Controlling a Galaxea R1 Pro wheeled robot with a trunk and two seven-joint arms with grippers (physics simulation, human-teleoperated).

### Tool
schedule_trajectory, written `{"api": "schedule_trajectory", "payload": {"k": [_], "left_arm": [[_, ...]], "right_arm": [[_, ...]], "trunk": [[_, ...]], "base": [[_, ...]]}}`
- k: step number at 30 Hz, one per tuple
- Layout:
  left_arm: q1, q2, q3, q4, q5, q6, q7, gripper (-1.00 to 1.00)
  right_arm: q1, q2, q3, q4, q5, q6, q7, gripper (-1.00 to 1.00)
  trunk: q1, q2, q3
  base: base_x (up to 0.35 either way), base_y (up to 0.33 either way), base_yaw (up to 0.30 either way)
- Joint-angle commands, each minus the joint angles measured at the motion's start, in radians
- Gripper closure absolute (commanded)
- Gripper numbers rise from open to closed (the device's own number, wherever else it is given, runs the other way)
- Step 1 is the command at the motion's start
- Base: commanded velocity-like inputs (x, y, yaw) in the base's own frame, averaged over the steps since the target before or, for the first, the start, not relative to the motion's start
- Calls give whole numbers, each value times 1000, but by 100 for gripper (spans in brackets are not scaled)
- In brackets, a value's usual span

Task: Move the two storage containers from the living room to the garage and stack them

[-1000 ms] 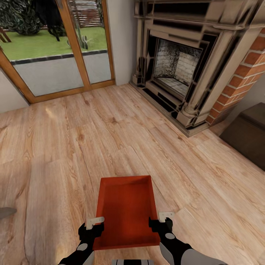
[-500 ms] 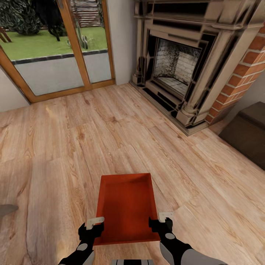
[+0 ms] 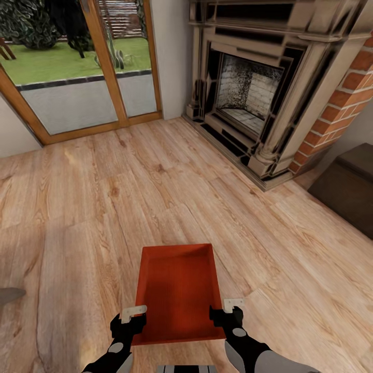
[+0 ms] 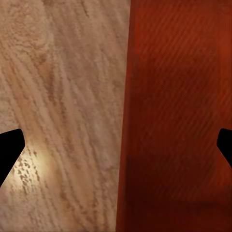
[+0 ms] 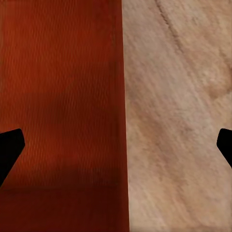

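One container: an orange-red storage container point(image 3: 177, 292) sits between the two grippers, low in the head view, over the light wood floor point(image 3: 103, 207) of the living room — the fireplace point(image 3: 259, 88) is ahead to the right and the glass doors point(image 3: 77, 67) ahead to the left.

Step in hand: by my reading, securing and carrying this bin out toward the garage; the grasp looks set up but not closed.

Left gripper point(image 3: 133, 317): at the bin's left long wall, near its close end. In the left wrist view the jaws stand wide apart, one fingertip point(image 4: 9, 150) over the wood and the other over the bin's inside, so they straddle the wall point(image 4: 126, 116) without pinching it.

Right gripper point(image 3: 228, 310): mirrored on the right long wall. In the right wrist view one fingertip point(image 5: 9, 150) is over the red interior and the other over the floor — again spread wide, astride the wall point(image 5: 122, 116).

Arm pose: both forearms reach forward and down from the bottom of the head view, roughly level with each other, wrists turned inward toward the bin.

Doing it well: close both sides together so the bin does not twist; keep the two grips level, since an open bin held by thin walls near one end will likely tip forward.

Whether it rests on the floor: yes.
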Motion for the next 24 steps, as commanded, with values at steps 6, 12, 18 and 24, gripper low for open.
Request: {"api": "schedule_trajectory", "payload": {"k": [6,12,18,24], "left_arm": [[-1,1,2,1,-1,-4,1,-100],[-1,1,2,0,-1,-5,0,-100],[-1,1,2,1,-1,-5,2,-100],[-1,1,2,1,-1,-5,2,-100]], "right_arm": [[-1,1,9,1,-7,-4,-4,-100],[-1,1,9,1,-5,-4,-5,-100],[-1,1,9,1,-5,-4,-4,-100],[-1,0,8,1,-6,-4,-4,-100]], "trunk": [[15,-28,-13],[38,-70,-32],[38,-70,-32],[38,-70,-32]], "base": [[0,0,0],[0,0,0],[0,0,0],[0,0,0]]}}
